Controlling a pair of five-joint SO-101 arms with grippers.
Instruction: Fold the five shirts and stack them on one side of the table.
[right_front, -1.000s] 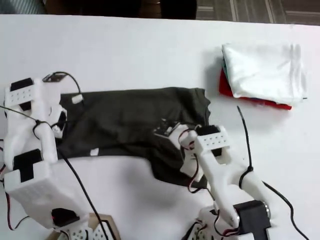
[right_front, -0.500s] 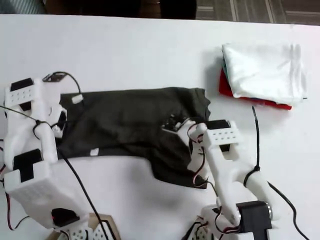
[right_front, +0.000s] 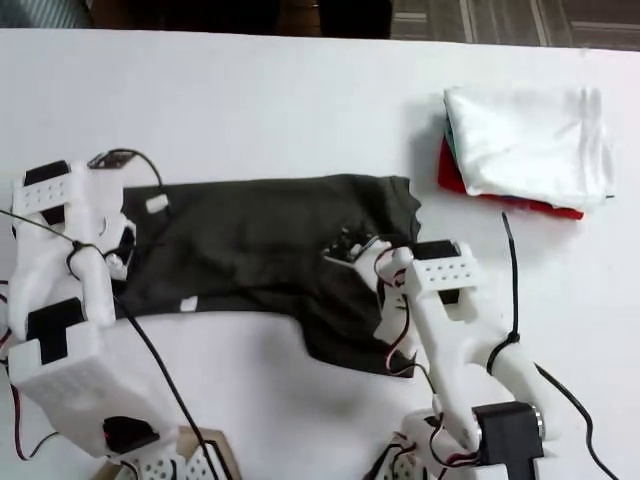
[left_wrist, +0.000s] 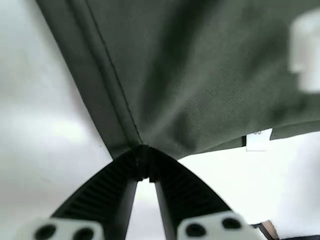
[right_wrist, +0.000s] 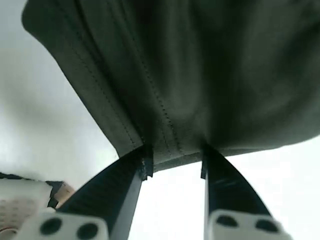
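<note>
Fingertips (left_wrist: 125, 172) of my left gripper (left_wrist: 143, 161) are pressed together on the hem of the dark shirt (left_wrist: 200, 75), right where a stitched seam runs into the edge. I judge this end to be the anchor that keeps the cloth taut for the next fold. My right gripper (right_wrist: 174, 164) is another matter: its 2 fingers stand a moderate way apart, and the shirt's edge lies across the gap between them without being clamped (lined up for a grip, I would say, not yet taking one). Seen from above, the shirt lies as a long band across the near middle of the table (right_front: 250, 100). My left arm is at one end of the band. My right arm is over the other part, where a flap sags toward my side. Well apart, at the far right, sits the stack (right_front: 525, 150) of folded shirts, with a white one on top and a red one beneath. I cannot count the layers, but that side is plainly where this dark shirt belongs once it is folded. Against 1 second ago, my right wrist has shifted toward the stack side and a little away from me, carrying the gripper along the shirt. In the last 0.5 seconds it has barely moved. My left arm, the shirt's outline and the stack look the same as before.
</note>
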